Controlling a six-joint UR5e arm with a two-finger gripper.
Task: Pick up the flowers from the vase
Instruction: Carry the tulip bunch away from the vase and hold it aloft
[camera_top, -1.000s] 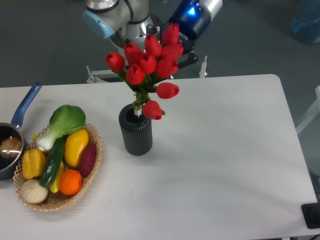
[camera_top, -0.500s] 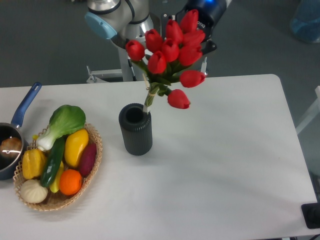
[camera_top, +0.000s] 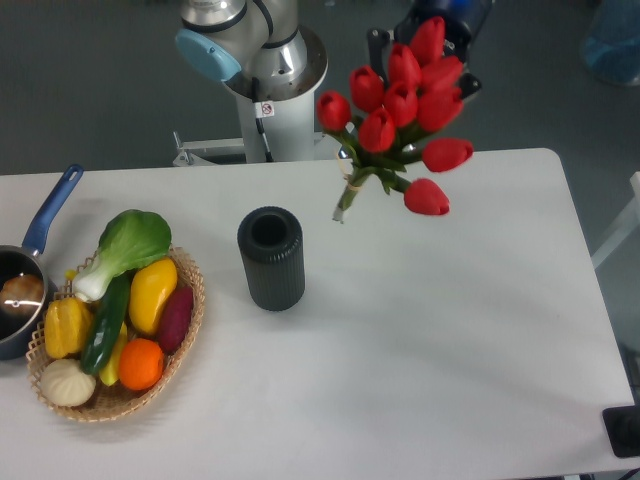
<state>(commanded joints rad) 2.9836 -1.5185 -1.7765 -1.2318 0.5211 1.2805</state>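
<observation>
The main risk now is a slip. The flowers hang in the air up and to the right of the vase, fully out of its mouth, and the bunch leans, with the stem ends pointing down-left toward the vase and the heads spread up-right. If the hold sits high among the buds instead of on the bound stems, a quick swing could let the bunch rotate or slide out and fall onto the table beside the vase. A drop near the vase could also knock it over, since it stands alone and tall.

The gripper is almost wholly hidden behind the blooms; it appears to be pinching the bunch, because nothing else supports it, yet the fingers themselves cannot be made out.

The flowers are red tulip buds, about ten, packed close, with two heads drooping lower on the side away from the vase. Short green stems and leaves gather into a narrow tied end. The vase's dark round mouth is empty.
</observation>
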